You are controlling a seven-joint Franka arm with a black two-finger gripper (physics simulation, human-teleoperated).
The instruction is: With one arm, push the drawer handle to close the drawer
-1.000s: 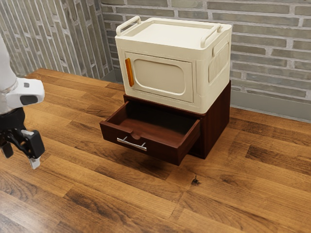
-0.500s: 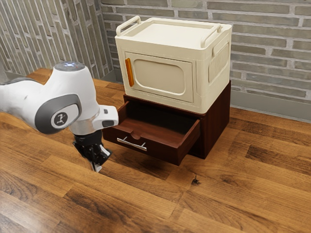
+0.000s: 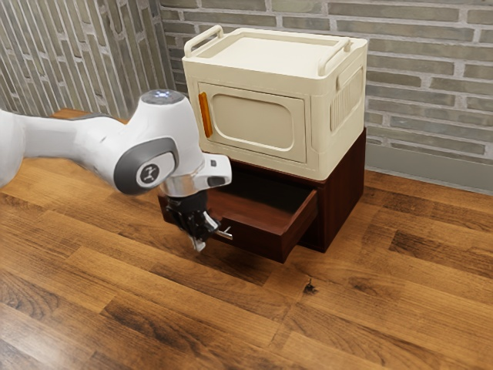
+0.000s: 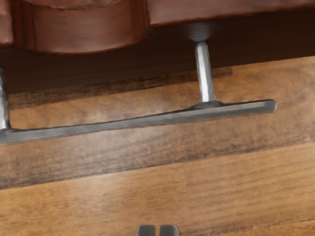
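Your gripper (image 3: 199, 245) is near the silver handle (image 3: 224, 234), its fingertips narrow, close together. The dark drawer (image 3: 258, 237) stands open below the cream cabinet (image 3: 254, 123).

Glossy metal handle (image 4: 147, 119), smooth wood., wooden drawer (image 3: 266, 238)

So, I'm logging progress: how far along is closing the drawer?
The approach looks nearly done: my shut gripper is down near the handle. Lining up for the push seems in hand; the wrist view shows floor between fingertips and handle. The closing itself is left: the drawer juts out from its cabinet.
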